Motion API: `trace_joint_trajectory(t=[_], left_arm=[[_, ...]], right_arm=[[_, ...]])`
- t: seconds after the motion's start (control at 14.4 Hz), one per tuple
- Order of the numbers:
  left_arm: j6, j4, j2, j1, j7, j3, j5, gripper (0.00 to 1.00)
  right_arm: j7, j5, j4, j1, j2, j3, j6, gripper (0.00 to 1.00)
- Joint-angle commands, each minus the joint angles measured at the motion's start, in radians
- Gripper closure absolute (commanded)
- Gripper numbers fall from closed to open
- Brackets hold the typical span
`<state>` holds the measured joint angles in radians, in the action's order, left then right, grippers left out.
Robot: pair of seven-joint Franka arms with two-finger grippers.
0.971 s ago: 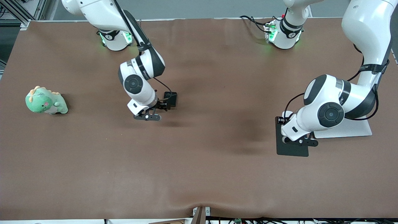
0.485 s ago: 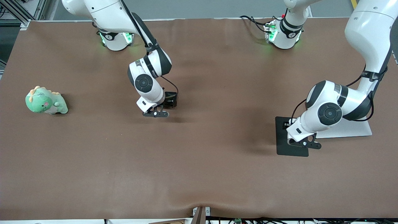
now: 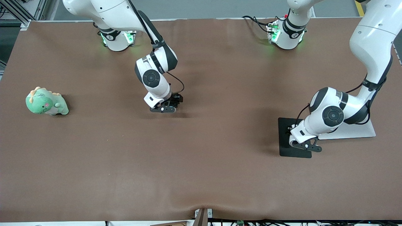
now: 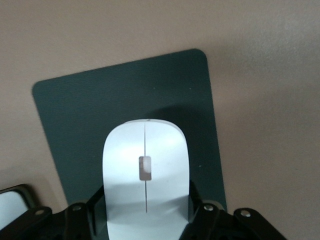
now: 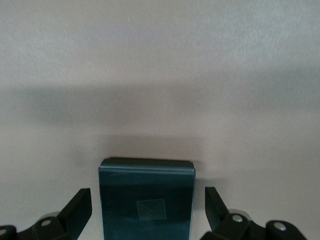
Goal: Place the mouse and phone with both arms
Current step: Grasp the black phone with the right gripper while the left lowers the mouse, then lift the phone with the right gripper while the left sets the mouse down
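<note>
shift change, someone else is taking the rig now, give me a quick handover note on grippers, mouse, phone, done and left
Left gripper: shut on the mouse, low over the black pad at the left arm's end of the table.
Right gripper: fingers open, one on each side of the phone, mid-table; not gripped.
Done: mouse carried to the pad.
Left: release the mouse; the phone is not yet picked up.
Green dinosaur toy sits untouched at the right arm's end.

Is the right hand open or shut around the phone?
Open: the right hand has fingers apart from the phone's sides.
</note>
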<state>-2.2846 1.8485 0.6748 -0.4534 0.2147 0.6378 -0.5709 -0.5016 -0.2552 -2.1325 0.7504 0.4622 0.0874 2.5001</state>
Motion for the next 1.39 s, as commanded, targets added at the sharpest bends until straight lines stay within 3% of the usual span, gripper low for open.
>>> trace_joint_trajectory(t=[0.0, 0.14, 1.04, 1.11, 1.32], left_arm=[[-0.050, 0.001, 0.029, -0.008, -0.006, -0.001, -0.029, 1.00], [-0.070, 0.003, 0.035, -0.005, -0.006, -0.026, -0.069, 1.00], [-0.139, -0.015, 0.060, -0.013, 0.017, -0.050, -0.053, 1.00], [-0.139, -0.024, 0.068, -0.011, 0.017, -0.050, -0.053, 1.00], [-0.139, -0.049, 0.092, -0.004, 0.017, -0.050, -0.053, 0.98]], right_arm=[[-0.049, -0.022, -0.021, 0.026, -0.010, 0.003, 0.019, 0.00], [-0.052, -0.022, -0.023, 0.033, -0.008, 0.003, 0.034, 0.00], [-0.049, -0.012, -0.029, 0.043, 0.004, 0.006, 0.046, 0.00], [-0.048, -0.012, -0.029, 0.043, 0.004, 0.006, 0.046, 0.08], [-0.048, -0.012, -0.027, 0.038, 0.001, 0.008, 0.039, 0.68]])
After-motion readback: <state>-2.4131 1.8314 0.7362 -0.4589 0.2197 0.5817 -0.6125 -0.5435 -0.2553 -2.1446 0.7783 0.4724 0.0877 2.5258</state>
